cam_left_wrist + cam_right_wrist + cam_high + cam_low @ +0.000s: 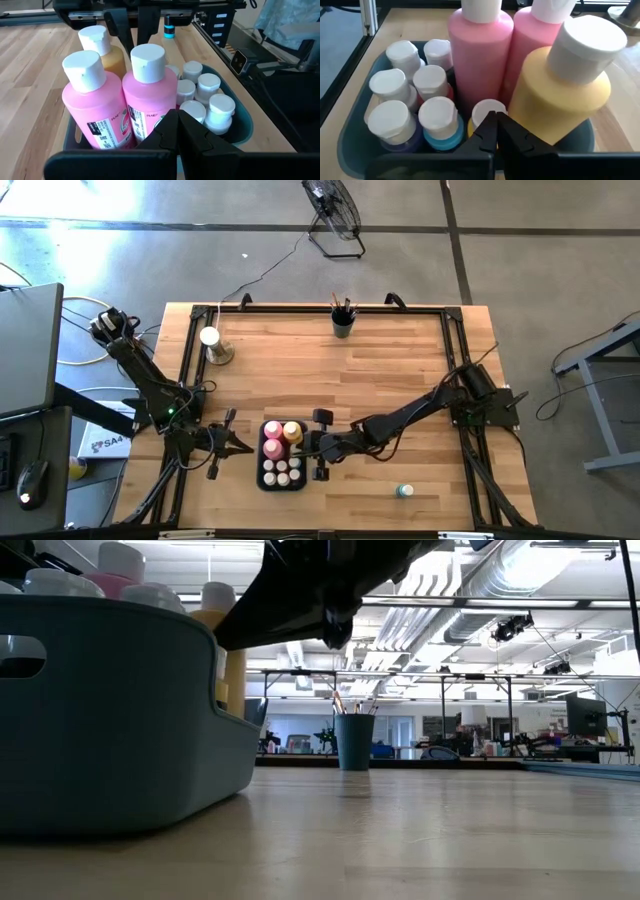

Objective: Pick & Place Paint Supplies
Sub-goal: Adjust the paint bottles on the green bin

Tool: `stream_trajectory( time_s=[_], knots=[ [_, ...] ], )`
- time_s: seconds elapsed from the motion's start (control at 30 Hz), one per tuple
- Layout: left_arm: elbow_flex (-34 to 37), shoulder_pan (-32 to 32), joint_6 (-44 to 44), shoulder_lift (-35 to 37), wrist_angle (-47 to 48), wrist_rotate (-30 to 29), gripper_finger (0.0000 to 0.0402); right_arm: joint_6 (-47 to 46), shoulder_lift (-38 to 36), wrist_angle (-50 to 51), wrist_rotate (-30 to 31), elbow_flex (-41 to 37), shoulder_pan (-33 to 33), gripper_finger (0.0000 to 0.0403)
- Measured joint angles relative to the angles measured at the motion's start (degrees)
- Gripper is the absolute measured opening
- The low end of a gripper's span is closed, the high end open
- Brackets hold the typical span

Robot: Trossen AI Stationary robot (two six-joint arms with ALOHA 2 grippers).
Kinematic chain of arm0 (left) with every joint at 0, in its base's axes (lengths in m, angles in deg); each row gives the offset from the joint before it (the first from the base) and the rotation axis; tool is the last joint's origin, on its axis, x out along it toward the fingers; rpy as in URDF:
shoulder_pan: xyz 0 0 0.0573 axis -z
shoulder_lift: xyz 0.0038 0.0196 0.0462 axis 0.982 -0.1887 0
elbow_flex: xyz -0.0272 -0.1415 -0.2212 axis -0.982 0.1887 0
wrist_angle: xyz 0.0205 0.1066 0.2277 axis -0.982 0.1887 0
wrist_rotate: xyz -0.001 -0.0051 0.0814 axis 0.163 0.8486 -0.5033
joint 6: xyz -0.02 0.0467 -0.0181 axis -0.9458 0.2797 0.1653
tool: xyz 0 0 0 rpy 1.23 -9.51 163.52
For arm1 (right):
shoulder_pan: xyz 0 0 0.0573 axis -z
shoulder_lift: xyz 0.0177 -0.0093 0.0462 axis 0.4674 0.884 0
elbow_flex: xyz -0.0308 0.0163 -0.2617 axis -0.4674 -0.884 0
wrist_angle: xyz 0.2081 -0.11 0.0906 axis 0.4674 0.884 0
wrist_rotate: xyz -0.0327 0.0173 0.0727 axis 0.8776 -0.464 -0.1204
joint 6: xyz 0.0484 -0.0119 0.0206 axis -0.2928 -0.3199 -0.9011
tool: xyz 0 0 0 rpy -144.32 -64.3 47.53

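Fingers (177, 131) closed, 2 pink bottles (120, 107), 1 yellow (107, 52)

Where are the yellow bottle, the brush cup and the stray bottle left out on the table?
yellow bottle (560, 95), right wrist view, on its body.
brush cup (343, 326), high view, on its rim.
stray bottle (403, 491), high view, on its cap.

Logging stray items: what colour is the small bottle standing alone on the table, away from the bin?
Teal, white-capped small bottle; clearest in the high view.

Pink squeeze bottles (120, 107), yellow squeeze bottle (560, 95) — white caps, dark teal bin (355, 145), teal cup (354, 742)
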Motion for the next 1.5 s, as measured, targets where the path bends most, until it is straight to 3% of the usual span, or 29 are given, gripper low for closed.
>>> stream_trajectory(
  time_s=[0.47,0.73,0.97,1.5],
  knots=[
    [0.02,0.0,-0.24,0.02,0.09,-0.03,0.0,0.38,-3.86,1.87,1.06,-0.15,-0.18,0.0002],
    [0.02,0.0,-1.48,0.0,0.95,-0.04,0.0,-2.6,-4.5,7.05,-3.31,-0.11,-0.02,0.0002],
    [0.02,0.0,-1.49,-0.33,0.92,-0.19,0.0,-4.86,-4.5,11.1,1.87,-0.11,0.66,0.0002],
    [0.02,0.0,-1.5,-0.35,1.28,-0.27,0.0,-4.42,-0.31,6.01,-6.6,-0.09,4.05,0.0002]
  ],
)
